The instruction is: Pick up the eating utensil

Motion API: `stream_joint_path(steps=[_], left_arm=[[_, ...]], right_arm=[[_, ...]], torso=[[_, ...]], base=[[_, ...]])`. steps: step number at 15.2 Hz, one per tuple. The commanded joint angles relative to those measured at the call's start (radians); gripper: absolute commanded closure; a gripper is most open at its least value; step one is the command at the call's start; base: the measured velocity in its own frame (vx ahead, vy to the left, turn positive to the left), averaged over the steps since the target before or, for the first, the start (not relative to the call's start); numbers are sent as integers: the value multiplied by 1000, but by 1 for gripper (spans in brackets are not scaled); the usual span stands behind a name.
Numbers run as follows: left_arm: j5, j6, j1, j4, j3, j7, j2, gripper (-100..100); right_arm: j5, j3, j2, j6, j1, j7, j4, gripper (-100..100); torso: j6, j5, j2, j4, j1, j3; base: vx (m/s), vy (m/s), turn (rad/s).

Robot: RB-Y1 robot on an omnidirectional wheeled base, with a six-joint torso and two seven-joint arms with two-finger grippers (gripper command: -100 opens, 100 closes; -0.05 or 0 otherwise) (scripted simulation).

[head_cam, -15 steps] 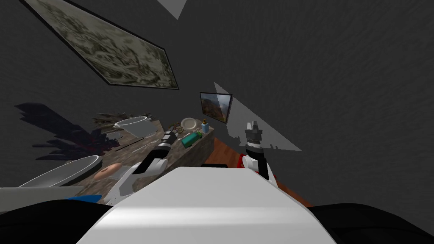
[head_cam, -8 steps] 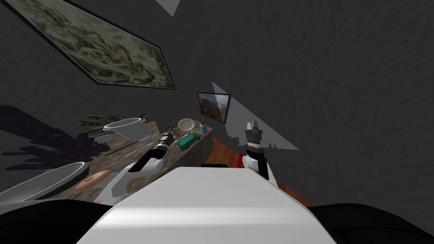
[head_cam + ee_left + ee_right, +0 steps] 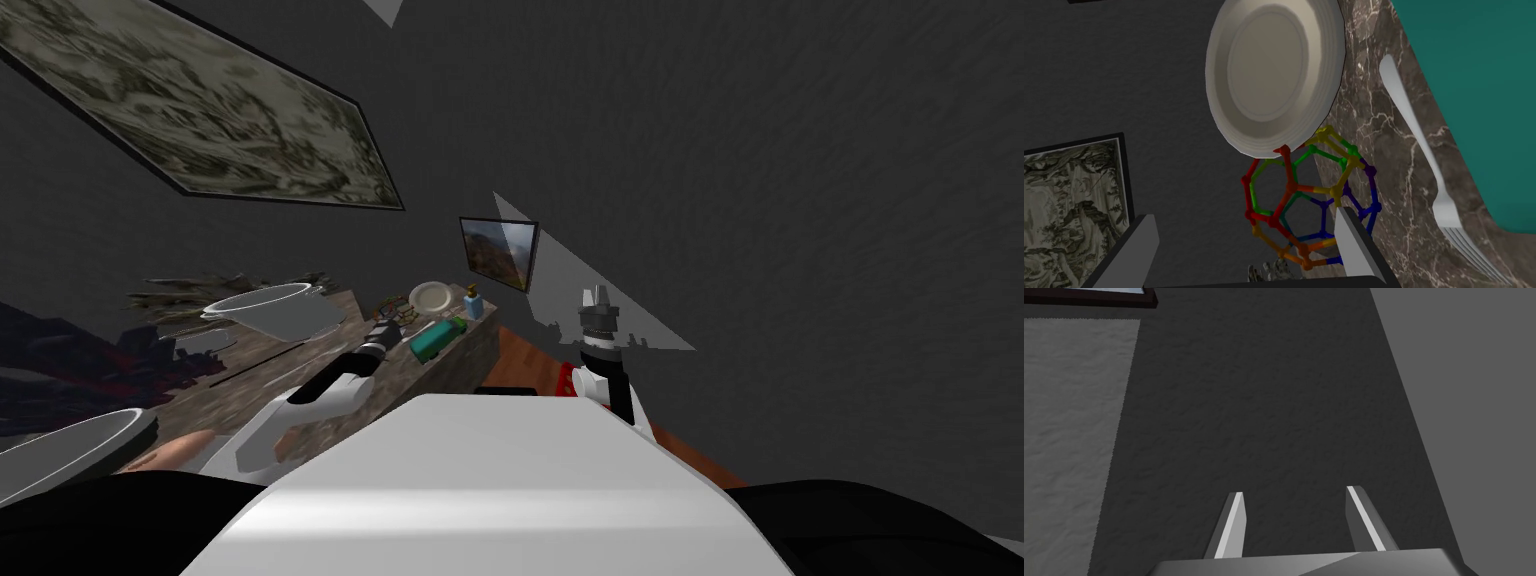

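Note:
A grey fork point(image 3: 1419, 140) lies flat on the brown marble counter point(image 3: 1374, 125), alongside a teal box point(image 3: 1474, 75). My left gripper point(image 3: 1245, 215) is open and hovers off to the fork's side, with nothing between its fingers. Straight ahead of it are a multicoloured rod polyhedron point(image 3: 1304, 200) and a white plate point(image 3: 1274, 75). In the head view the left gripper point(image 3: 385, 325) reaches over the counter point(image 3: 300, 370) near the teal box point(image 3: 437, 340) and the plate point(image 3: 431, 296). My right gripper point(image 3: 597, 295) is held up at the right, away from the counter, its fingers point(image 3: 1234, 523) open.
A large white bowl point(image 3: 275, 308) stands on the counter behind my left forearm. A second white bowl point(image 3: 70, 455) sits at the near left end. A small blue bottle point(image 3: 473, 303) stands at the far end beside the plate. The dark wall runs close behind the counter.
The whole head view has shifted, so I have moved: the counter and its things slid to the left. My left arm still reaches to the same place near the plate and teal box. The right arm has stayed as it was.

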Motion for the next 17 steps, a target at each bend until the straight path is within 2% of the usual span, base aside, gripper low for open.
stream_joint_path(steps=[1, 2, 3, 5, 6, 9, 10, 12, 13, 15, 16, 17], left_arm=[[6, 50, 0, 2, 7, 3, 3, -100], [6, 51, 0, 2, 7, 3, 3, -100], [31, 84, 3, 14, 28, 13, 21, -100], [31, 118, 3, 14, 28, 13, 21, -100], [56, 144, 6, 27, 50, 23, 37, -100], [56, 185, 6, 27, 50, 23, 37, -100], [81, 221, 10, 40, 71, 33, 53, -100], [81, 253, 10, 40, 71, 33, 53, -100], [106, 278, 13, 52, 93, 42, 69, -100], [106, 320, 13, 52, 93, 42, 69, -100], [130, 344, 17, 65, 114, 52, 84, -100], [130, 367, 17, 65, 114, 52, 84, -100]], right_arm=[[0, 0, 0, 0, 0, 0, 0, 0], [0, 0, 0, 0, 0, 0, 0, 0], [0, 0, 0, 0, 0, 0, 0, 0], [0, 0, 0, 0, 0, 0, 0, 0], [0, 0, 0, 0, 0, 0, 0, 0], [0, 0, 0, 0, 0, 0, 0, 0], [0, 0, 0, 0, 0, 0, 0, 0], [0, 0, 0, 0, 0, 0, 0, 0], [0, 0, 0, 0, 0, 0, 0, 0], [0, 0, 0, 0, 0, 0, 0, 0], [0, 0, 0, 0, 0, 0, 0, 0], [0, 0, 0, 0, 0, 0, 0, 0]], torso=[[0, 0, 0, 0, 0, 0], [0, 0, 0, 0, 0, 0], [0, 0, 1, 0, 1, 1], [0, 0, 0, 0, 1, 0], [0, 0, 1, 0, 1, 0], [0, 0, 0, 0, 1, 0], [0, 0, 1, 0, 1, 0], [0, 0, 1, 0, 1, 0], [0, 0, 0, 0, 1, 0], [0, 0, 0, 0, 1, 0], [0, 0, 0, 0, 1, 0], [0, 0, 0, 0, 1, 0]], base=[[26, -15, -28], [16, -3, 1], [30, -12, -78], [35, -15, -67], [35, -25, -75], [30, -10, -33], [26, -15, -72], [35, -13, -63], [43, -20, -79], [41, -14, -56], [43, -21, -76], [50, -25, -87]])
